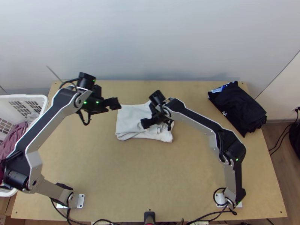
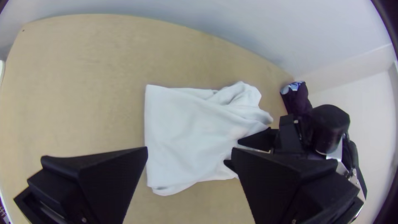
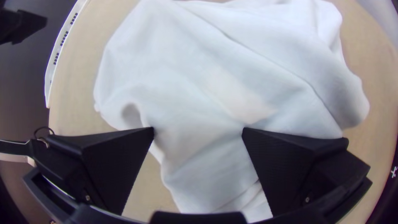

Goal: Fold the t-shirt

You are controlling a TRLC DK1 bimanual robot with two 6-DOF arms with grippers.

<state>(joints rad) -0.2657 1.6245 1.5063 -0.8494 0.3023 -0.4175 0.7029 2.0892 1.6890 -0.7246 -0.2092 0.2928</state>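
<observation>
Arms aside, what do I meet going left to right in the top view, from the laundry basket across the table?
White laundry basket → white t-shirt, folded but rumpled at its right → pile of black clothes.

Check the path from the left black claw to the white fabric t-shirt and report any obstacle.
Nothing visible stands between the left black claw and the white fabric t-shirt's left side in the top view. The right black claw is over its right part and might hinder a grasp there.
</observation>
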